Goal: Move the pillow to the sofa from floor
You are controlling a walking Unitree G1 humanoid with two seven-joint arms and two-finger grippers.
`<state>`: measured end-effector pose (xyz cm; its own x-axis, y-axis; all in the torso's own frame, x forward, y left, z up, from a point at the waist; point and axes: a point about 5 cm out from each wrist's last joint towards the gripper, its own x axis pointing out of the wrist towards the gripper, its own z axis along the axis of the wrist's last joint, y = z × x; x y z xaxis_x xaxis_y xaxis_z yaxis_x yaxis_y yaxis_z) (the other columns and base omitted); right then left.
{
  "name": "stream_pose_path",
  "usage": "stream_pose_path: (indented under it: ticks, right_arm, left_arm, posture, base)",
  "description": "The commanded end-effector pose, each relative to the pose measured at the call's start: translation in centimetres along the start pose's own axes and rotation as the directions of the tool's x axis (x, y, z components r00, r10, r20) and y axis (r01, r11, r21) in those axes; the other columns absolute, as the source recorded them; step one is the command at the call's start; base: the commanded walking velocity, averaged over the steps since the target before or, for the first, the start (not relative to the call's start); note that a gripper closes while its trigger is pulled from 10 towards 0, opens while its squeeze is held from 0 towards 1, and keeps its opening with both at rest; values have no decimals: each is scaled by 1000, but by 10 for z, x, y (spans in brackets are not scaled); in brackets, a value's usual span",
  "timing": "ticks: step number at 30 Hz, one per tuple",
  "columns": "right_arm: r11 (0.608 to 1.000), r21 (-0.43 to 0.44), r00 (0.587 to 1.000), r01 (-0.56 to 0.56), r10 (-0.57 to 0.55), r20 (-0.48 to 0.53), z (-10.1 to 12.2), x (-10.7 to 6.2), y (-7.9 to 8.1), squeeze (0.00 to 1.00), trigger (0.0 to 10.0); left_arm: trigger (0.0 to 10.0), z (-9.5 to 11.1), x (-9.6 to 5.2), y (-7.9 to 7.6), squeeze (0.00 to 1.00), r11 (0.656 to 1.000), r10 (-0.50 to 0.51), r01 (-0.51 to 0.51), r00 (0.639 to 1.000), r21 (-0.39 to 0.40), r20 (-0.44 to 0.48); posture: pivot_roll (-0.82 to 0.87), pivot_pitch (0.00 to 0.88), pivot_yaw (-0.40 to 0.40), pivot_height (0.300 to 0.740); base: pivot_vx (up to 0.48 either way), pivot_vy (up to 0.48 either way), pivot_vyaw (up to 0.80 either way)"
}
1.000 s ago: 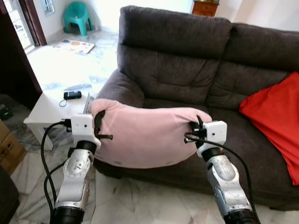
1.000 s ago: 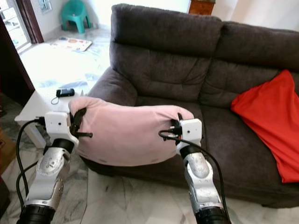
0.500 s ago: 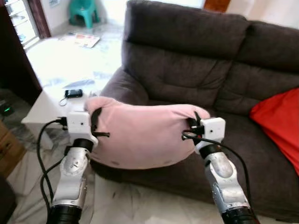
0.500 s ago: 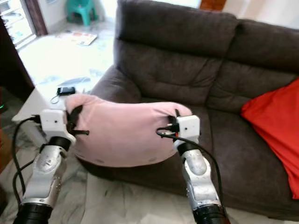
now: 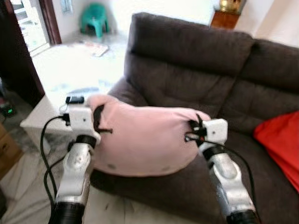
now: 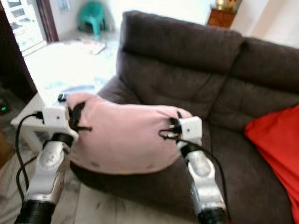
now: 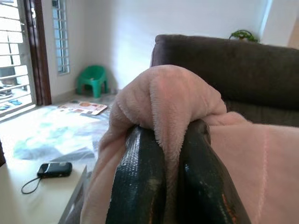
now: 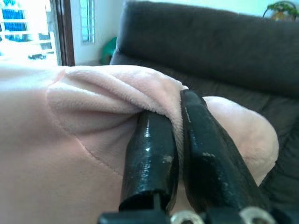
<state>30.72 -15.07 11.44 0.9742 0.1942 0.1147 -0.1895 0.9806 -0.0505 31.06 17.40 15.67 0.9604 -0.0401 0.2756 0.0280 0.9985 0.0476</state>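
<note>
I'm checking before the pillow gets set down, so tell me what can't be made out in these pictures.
- Sofa seat under the pink pillow: hidden by the pillow in both eye views.
- Red cushion: cut off by the right edge of the eye views.
- Small dark device on the white table: too small to identify.
- Pillow's far side in the wrist views: blocked by the left gripper and right gripper, jaws pinching fabric.

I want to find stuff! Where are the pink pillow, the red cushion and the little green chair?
pink pillow (image 5: 142, 142), left eye view, middle of its front.
red cushion (image 6: 275, 144), right eye view, its upper part.
green chair (image 7: 90, 79), left wrist view, its seat.
</note>
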Motion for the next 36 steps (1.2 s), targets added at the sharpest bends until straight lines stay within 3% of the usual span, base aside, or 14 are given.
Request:
stream_pose_path:
  ticks: [1,36]
  right_arm:
    - [1000,-3,995,5,-4,99,22,8,-2,0,10000]
    - [999,17,996,34,-35,79,22,7,-5,0,10000]
  left_arm:
    - [10000,17,7,8,0,1000,27,-28,997,9,70]
    - [10000,14,9,5,0,1000,18,-17,998,-5,57]
  posture:
    - [121,0,-127,740]
    - [117,0,-136,740]
  base:
    - [270,0,0]
    - [285,0,0]
